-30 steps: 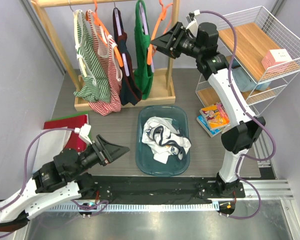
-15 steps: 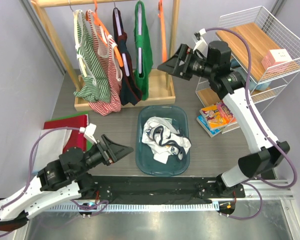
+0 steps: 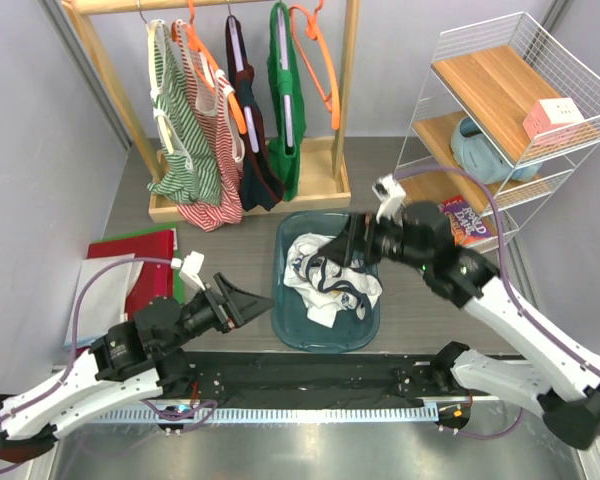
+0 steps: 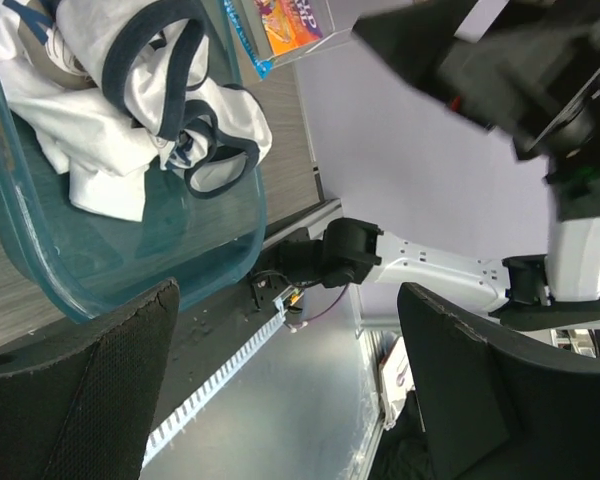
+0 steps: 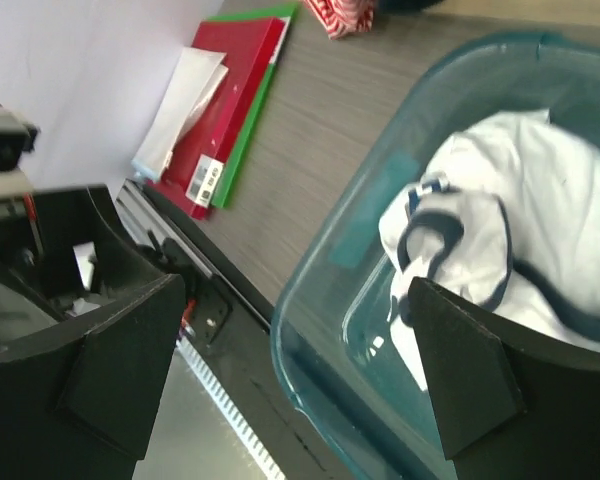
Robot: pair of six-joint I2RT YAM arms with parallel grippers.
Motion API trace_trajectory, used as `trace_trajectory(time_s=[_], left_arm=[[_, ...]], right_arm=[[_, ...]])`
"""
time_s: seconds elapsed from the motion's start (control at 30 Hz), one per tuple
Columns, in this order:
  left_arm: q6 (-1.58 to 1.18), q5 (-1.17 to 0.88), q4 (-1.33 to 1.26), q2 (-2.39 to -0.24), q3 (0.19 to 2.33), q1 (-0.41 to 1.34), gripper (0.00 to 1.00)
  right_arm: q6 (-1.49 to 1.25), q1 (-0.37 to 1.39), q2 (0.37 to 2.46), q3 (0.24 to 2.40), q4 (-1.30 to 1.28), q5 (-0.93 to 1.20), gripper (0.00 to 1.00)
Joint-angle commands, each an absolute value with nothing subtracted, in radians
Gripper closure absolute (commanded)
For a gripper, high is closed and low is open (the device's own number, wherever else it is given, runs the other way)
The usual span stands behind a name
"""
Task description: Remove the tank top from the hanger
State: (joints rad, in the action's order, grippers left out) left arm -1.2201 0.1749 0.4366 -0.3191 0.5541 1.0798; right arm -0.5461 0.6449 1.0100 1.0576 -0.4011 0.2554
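The white tank top (image 3: pixel 330 280) with navy trim lies crumpled in the teal bin (image 3: pixel 288 318). It also shows in the left wrist view (image 4: pixel 120 110) and the right wrist view (image 5: pixel 510 230). The orange hanger (image 3: pixel 317 62) hangs bare on the rack's rail, to the right of the green top. My right gripper (image 3: pixel 338 252) is open and empty, high over the bin's far right part (image 5: pixel 290 380). My left gripper (image 3: pixel 243 300) is open and empty just left of the bin's near left corner (image 4: pixel 290 400).
The wooden rack (image 3: pixel 342 90) holds striped tops (image 3: pixel 185 130), a dark top (image 3: pixel 252 140) and a green top (image 3: pixel 285 110). A wire shelf (image 3: pixel 500 110) stands at the right. A red book (image 3: pixel 145 262) lies at the left, also in the right wrist view (image 5: pixel 230 110).
My right arm has swung down from the rack to above the bin. The bare orange hanger stays on the rail. My left gripper has shifted slightly toward the bin.
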Motion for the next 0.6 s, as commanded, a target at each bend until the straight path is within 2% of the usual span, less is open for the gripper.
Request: trace_trajectory(time_s=[0.0,0.17,0.37,0.57], left_arm=[[-1.197,0.192,0.325,-0.262,0.483,1.080,0.09],[-1.178,0.202,0.261,-0.140,0.355,1.080,0.08],[-1.158,0.198,0.253,0.049,0.230,1.080,0.07],[-1.120,0.115,0.135,0.005,0.174,1.080,0.07]], right_arm=[[-0.618,0.707,0.829,0.747,-0.184,0.108,0.00],[-0.683,0.716,0.631,0.514,-0.152,0.025,0.00],[-0.730,0.719,0.416,0.353,-0.161,-0.049,0.00],[-0.814,0.719,0.233,0.230,-0.175,-0.084,0.00]])
